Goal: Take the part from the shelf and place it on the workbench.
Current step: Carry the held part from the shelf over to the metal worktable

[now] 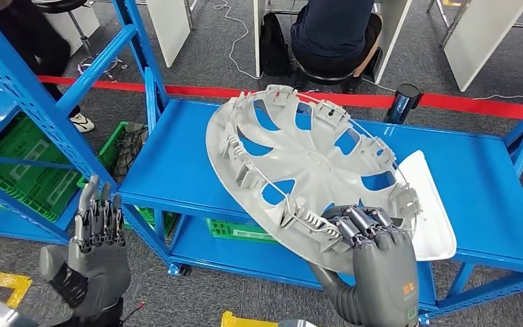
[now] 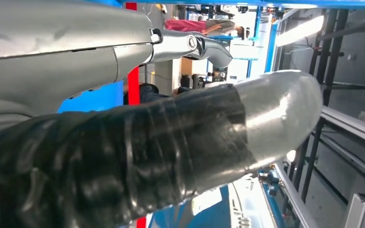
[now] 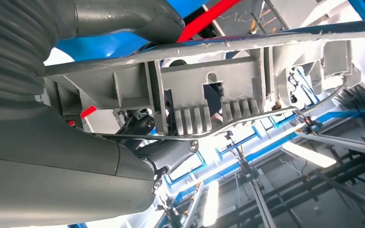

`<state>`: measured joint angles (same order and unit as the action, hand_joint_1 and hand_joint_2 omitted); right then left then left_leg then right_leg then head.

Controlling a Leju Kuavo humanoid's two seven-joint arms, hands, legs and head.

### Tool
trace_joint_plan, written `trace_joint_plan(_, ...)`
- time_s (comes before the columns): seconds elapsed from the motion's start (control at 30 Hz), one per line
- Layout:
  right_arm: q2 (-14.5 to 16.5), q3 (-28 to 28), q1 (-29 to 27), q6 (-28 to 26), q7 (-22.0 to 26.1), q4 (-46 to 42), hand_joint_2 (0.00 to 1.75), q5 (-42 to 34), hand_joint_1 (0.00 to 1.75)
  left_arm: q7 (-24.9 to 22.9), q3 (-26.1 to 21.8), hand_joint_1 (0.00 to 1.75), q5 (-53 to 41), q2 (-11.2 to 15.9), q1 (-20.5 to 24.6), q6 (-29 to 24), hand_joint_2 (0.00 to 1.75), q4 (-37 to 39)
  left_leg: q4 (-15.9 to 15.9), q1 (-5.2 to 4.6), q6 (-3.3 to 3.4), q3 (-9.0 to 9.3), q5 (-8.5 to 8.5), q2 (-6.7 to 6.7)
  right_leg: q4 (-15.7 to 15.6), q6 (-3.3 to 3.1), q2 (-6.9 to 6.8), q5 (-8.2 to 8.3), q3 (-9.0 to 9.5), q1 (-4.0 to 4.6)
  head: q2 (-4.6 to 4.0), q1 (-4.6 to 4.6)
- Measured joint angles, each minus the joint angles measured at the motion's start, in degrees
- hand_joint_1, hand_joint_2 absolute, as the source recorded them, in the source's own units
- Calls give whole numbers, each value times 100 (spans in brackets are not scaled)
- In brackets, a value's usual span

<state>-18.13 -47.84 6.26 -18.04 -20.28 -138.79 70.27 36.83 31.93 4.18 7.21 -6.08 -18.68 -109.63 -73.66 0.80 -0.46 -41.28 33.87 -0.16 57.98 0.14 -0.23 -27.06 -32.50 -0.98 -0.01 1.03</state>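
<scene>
1. Blue shelf [image 1: 177,157]: its left half lies bare, open to approach from above.
2. Grey wheel cover [image 1: 306,163], tilted in the right hand [image 1: 374,252], overhangs the middle of the shelf.
3. White tray [image 1: 432,204] occupies the surface beneath the cover's right edge.
4. Blue shelf upright [image 1: 34,102] bounds the left side, just beyond the raised left hand [image 1: 95,238].

A white tray [image 1: 434,204] lies on the blue surface; green crates [image 1: 20,163] sit on the lower levels at left; a red barrier belt [image 1: 177,89] runs above the grey carpet; a seated person [image 1: 334,34] is beyond it, with a black bag [image 1: 274,44] just beside.
</scene>
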Motion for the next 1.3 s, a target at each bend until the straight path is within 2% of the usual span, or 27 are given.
trace_joint_plan(0.03, -13, 8, -27, -1, -1, -7, 175, 0, 175, 0, 15, 0, -19, 0, 1, -2, 0, 2, 17, 4, 2, 80, -52, 0, 1, 10, 1, 34, -46, 0, 0, 23)
trace_joint_plan(0.07, -24, 12, -53, -2, -2, -12, 175, 0, 175, 0, 28, 0, -36, 0, 2, -3, 0, 4, 247, 4, 18, 273, -175, 1, 2, 24, 4, 66, -84, 1, 0, 49)
trace_joint_plan(0.1, -33, 15, -75, -3, -3, -17, 175, 0, 175, 0, 39, 0, -47, -1, 7, -3, 0, 4, 635, 2, 47, 552, -310, 1, 2, 41, 8, 94, -111, 1, 0, 76)
trace_joint_plan(0.17, -47, 21, -101, -5, -3, -34, 175, 0, 175, 1, 57, 0, -55, -3, 27, -4, 0, 1, 1378, -22, 104, 1063, -417, 0, 4, 96, 12, 147, -150, 4, -1, 108)
trace_joint_plan(0.2, -54, 28, -106, -9, -3, -46, 175, 1, 175, 2, 66, 0, -56, -4, 38, -5, 0, -1, 1579, -41, 127, 1187, -413, -2, 3, 131, 11, 174, -165, 1, -1, 112)
trace_joint_plan(0.23, -60, 34, -109, -11, -3, -56, 175, 4, 175, 3, 76, 0, -57, -5, 47, -11, 0, -1, 1650, -62, 148, 1222, -401, -4, -3, 172, 9, 208, -180, -6, -1, 112)
trace_joint_plan(0.3, -75, 45, -112, -14, -3, -66, 175, 22, 175, 14, 96, 0, -57, -9, 54, -30, 0, -1, 1700, -70, 212, 1192, -475, 0, -3, 248, 11, 243, -212, -21, 0, 110)
trace_joint_plan(0.33, -87, 50, -118, -13, -3, -70, 175, 32, 175, 22, 107, 0, -57, -12, 61, -43, 0, 0, 1727, -60, 253, 1179, -523, 6, 52, 276, 14, 182, -258, -23, 0, 101)
trace_joint_plan(0.4, -114, 59, -130, -11, -3, -78, 175, 43, 175, 37, 133, 0, -57, -22, 77, -59, 0, 1, 1771, -38, 325, 1125, -618, 17, 494, 308, 22, -184, -444, -26, 0, 39)
trace_joint_plan(0.47, -133, 67, -138, -8, -3, -83, 175, 41, 175, 43, 160, 0, -57, -32, 81, -79, 0, 5, 1756, -47, 358, 1015, -688, 19, 1247, 333, 21, -614, -675, -25, 1, -32)
trace_joint_plan(0.5, -143, 73, -142, -3, -4, -84, 175, 37, 175, 46, 172, 0, -57, -34, 81, -91, 0, 9, 1739, -50, 358, 957, -718, 21, 1503, 344, 21, -707, -724, -25, 1, -52)
trace_joint_plan(0.53, -153, 80, -144, 2, -8, -85, 175, 31, 175, 50, 181, 0, -57, -36, 81, -102, 0, 13, 1718, -52, 354, 899, -744, 22, 1557, 351, 21, -691, -678, -27, 1, -74)
trace_joint_plan(0.57, -161, 87, -145, 7, -13, -86, 175, 21, 175, 52, 187, 0, -58, -36, 82, -111, 0, 16, 1692, -50, 344, 846, -764, 23, 1370, 353, 19, -580, -522, -31, 0, -97)
trace_joint_plan(0.63, -173, 96, -144, 11, -20, -88, 175, -1, 175, 56, 195, 0, -60, -37, 82, -122, 0, 17, 1626, -53, 312, 750, -791, 25, 589, 340, 2, -342, -18, -33, -1, -146)
trace_joint_plan(0.67, -175, 99, -144, 11, -20, -90, 175, -10, 175, 58, 199, 0, -59, -37, 84, -126, 0, 16, 1593, -59, 285, 706, -806, 30, 261, 320, -3, -282, 186, -21, -1, -162)
trace_joint_plan(0.7, -176, 101, -142, 10, -20, -91, 175, -17, 175, 65, 202, 0, -57, -36, 84, -129, 0, 15, 1564, -65, 253, 670, -828, 34, 63, 295, -8, -268, 298, -7, -1, -169)
trace_joint_plan(0.8, -180, 114, -141, 10, -20, -92, 175, -31, 175, 87, 205, 0, -47, -33, 83, -132, 0, 13, 1537, -58, 133, 603, -900, 42, -12, 187, 0, -218, 267, 13, 0, -158)
trace_joint_plan(0.83, -181, 121, -141, 10, -20, -92, 175, -36, 175, 91, 206, 0, -45, -32, 82, -132, 0, 13, 1496, -52, 95, 563, -851, 39, -29, 140, 0, -181, 246, 4, 0, -148)
trace_joint_plan(0.9, -183, 132, -139, 10, -20, -92, 175, -43, 175, 94, 207, 0, -43, -30, 82, -134, 0, 12, 1127, -40, 35, 393, -531, 31, -62, 53, -5, -99, 186, -19, 0, -87)
trace_joint_plan(0.97, -183, 137, -139, 10, -19, -92, 175, -46, 175, 96, 208, 0, -38, -28, 80, -136, 0, 13, 400, -30, -8, 138, -101, 28, -52, 17, 2, -25, 81, -11, -1, 1)
trace_joint_plan(1.0, -183, 138, -139, 11, -16, -90, 175, -52, 175, 98, 208, 0, -29, -26, 78, -133, 0, 14, 111, -28, -16, 63, 10, 28, -45, 16, 9, 13, 22, -5, -1, 38)
trace_joint_plan(1.03, -183, 139, -139, 11, -11, -84, 175, -60, 175, 102, 208, 0, -15, -24, 77, -126, 0, 15, -7, -28, -10, 72, 20, 28, -37, 18, 18, 51, -35, 3, -1, 69)
trace_joint_plan(1.07, -182, 139, -139, 12, -5, -75, 175, -69, 175, 108, 207, 0, 5, -18, 76, -118, 0, 15, 100, -29, 11, 194, -69, 25, -33, 23, 31, 85, -83, 12, -1, 98)
trace_joint_plan(1.13, -181, 140, -138, 12, 9, -61, 175, -86, 175, 120, 204, 0, 44, -4, 77, -101, 0, 14, 829, -45, 107, 697, -319, -26, -30, 38, 67, 150, -150, 25, -1, 137)
trace_joint_plan(1.2, -177, 145, -129, 14, 21, -56, 175, -105, 175, 138, 197, 0, 60, 7, 76, -74, 0, 4, 1528, -74, 198, 1162, -402, -115, -33, 87, 102, 223, -204, 22, -1, 134)
trace_joint_plan(1.23, -173, 149, -122, 16, 27, -53, 175, -117, 175, 146, 192, 0, 62, 10, 75, -57, 0, -3, 1692, -94, 227, 1265, -392, -146, -38, 121, 115, 263, -225, 7, 0, 135)
trace_joint_plan(1.3, -166, 157, -113, 22, 37, -47, 175, -151, 175, 155, 185, 0, 62, 13, 73, -34, 0, -16, 1776, -110, 264, 1281, -463, -118, -67, 201, 151, 342, -254, -11, 0, 155)
